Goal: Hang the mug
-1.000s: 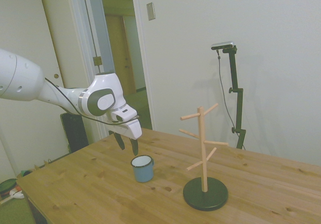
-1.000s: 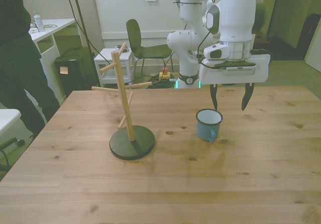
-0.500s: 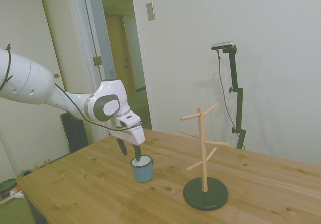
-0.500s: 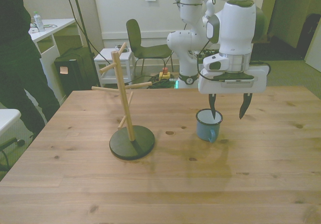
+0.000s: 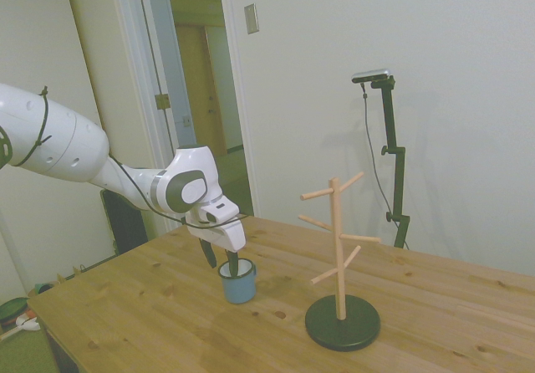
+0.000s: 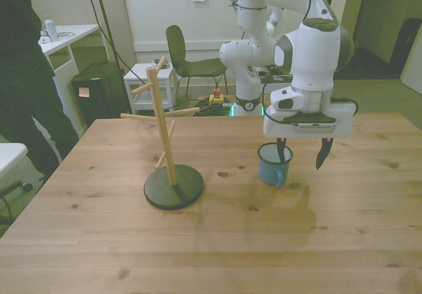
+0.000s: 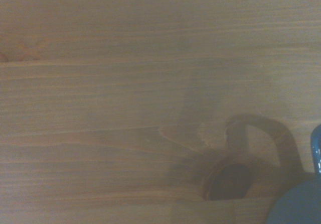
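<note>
Side view: blue mug point(image 5: 238, 282) upright on the wooden table point(image 5: 167, 323), left of the wooden peg stand point(image 5: 338, 260) and apart from it. Gripper point(image 5: 221, 265) lowered over the mug, spread open, one finger dipping inside the rim, the other outside the wall on the arm's side. Nothing clamped.

Front view: mug point(image 6: 272, 165) standing on the table point(image 6: 211, 241), well toward the front view's right of the peg stand point(image 6: 168, 146), handle facing the camera. Gripper point(image 6: 302, 154) open, one dark finger point(image 6: 281, 150) inside the cup, the other hanging off the mug toward the front view's right. Dark-clothed person point(image 6: 26, 76) at the front view's left edge, beside the table.

Wrist view: blurred wood grain, a knot point(image 7: 228, 182), and a sliver of the blue mug point(image 7: 301, 204) at the corner.
</note>
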Controlling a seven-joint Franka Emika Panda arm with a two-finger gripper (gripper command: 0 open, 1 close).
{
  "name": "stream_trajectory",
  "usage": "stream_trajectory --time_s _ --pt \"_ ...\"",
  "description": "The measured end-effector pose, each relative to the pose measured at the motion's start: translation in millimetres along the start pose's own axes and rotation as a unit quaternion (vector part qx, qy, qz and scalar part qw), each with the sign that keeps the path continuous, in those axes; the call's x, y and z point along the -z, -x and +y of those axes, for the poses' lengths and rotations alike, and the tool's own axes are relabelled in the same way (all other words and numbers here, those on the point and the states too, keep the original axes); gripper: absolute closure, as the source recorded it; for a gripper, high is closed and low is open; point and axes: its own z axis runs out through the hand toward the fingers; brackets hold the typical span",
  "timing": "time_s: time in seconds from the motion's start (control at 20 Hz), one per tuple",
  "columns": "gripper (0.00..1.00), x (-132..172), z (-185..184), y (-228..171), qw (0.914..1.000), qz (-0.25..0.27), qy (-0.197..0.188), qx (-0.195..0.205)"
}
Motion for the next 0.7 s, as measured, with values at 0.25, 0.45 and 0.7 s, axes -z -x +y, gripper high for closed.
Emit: stream_trajectory --time_s 0.25,0.45,0.7 --pt "1.0 -5.1 -0.1 3.6 1.0 0.0 0.002 0.003" --pt "1.0 -9.9 1.1 8.6 0.9999 0.0 0.011 0.011" --pt "1.0 -12.0 2.7 9.6 0.9998 0.0 0.013 0.012"
